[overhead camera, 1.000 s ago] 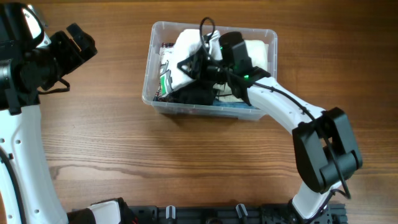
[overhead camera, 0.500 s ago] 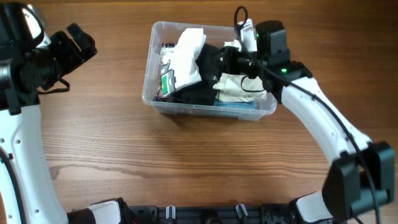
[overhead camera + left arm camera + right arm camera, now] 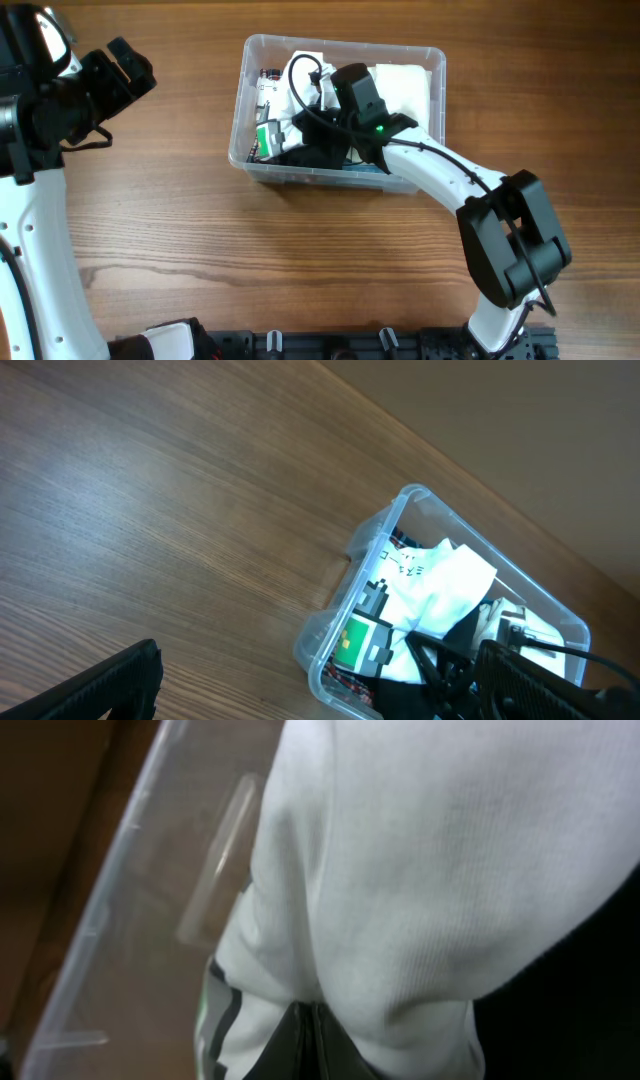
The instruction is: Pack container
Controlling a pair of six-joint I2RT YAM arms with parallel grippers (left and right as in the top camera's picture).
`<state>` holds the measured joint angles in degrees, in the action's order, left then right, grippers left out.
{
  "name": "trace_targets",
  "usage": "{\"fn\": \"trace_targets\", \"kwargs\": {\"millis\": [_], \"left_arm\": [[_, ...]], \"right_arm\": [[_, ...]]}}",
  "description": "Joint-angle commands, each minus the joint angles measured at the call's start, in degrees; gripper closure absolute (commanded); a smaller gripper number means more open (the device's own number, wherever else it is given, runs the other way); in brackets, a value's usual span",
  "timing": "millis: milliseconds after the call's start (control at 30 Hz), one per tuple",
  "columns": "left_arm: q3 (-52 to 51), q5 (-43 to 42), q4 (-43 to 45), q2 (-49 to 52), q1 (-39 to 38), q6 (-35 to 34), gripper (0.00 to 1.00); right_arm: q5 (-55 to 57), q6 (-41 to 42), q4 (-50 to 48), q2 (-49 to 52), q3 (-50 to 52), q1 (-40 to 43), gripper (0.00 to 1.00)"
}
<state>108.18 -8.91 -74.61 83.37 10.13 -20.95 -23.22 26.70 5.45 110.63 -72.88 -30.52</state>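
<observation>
Overhead: bright, even, diffuse light from above, and the table grain is sharp. A soft, short shadow runs along the near side of the container and under the right arm (a green status light glows on it). Left wrist: sharp mid-frame with a warm tone, dimmer in the far right corner. The left gripper's fingers at the near edge are dark and soft. Right wrist: too close, all blurred. The white cloth is evenly lit, the lower right goes near black, and the left side is dim.
</observation>
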Motion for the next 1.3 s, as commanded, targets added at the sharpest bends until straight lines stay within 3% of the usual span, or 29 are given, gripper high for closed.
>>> {"fn": "trace_targets", "kwargs": {"millis": [0,67,133,233,400,467,500,700,833,933,1267], "left_arm": [[0.3,-0.5,0.2,0.0,0.3,-0.5,0.0],[0.3,-0.5,0.2,0.0,0.3,-0.5,0.0],[0.3,-0.5,0.2,0.0,0.3,-0.5,0.0],[0.3,-0.5,0.2,0.0,0.3,-0.5,0.0],[0.3,-0.5,0.2,0.0,0.3,-0.5,0.0],[0.3,-0.5,0.2,0.0,0.3,-0.5,0.0],[0.3,-0.5,0.2,0.0,0.3,-0.5,0.0],[0.3,-0.5,0.2,0.0,0.3,-0.5,0.0],[0.3,-0.5,0.2,0.0,0.3,-0.5,0.0],[0.3,-0.5,0.2,0.0,0.3,-0.5,0.0],[0.3,-0.5,0.2,0.0,0.3,-0.5,0.0]], "right_arm": [[-3.7,-1.3,4.1,0.6,1.6,0.5,0.96],[-3.6,-4.6,4.8,-4.8,1.6,0.5,0.92],[-1.8,-7.4,5.2,-11.3,1.6,0.5,0.79],[9.7,-13.3,8.2,-26.2,1.6,0.5,0.48],[22.2,-25.6,14.9,-42.4,1.6,0.5,0.21],[26.5,-28.3,18.6,-48.3,1.6,0.5,0.03],[28.3,-28.2,20.5,-50.9,1.6,0.5,0.0],[27.8,-27.2,38.9,-64.4,1.6,0.5,0.0],[24.5,-24.5,49.9,-68.3,1.6,0.5,0.0],[28.0,-28.3,51.6,-69.6,1.6,0.5,0.0],[42.8,-24.2,51.0,-69.7,1.7,0.6,0.0]]}}
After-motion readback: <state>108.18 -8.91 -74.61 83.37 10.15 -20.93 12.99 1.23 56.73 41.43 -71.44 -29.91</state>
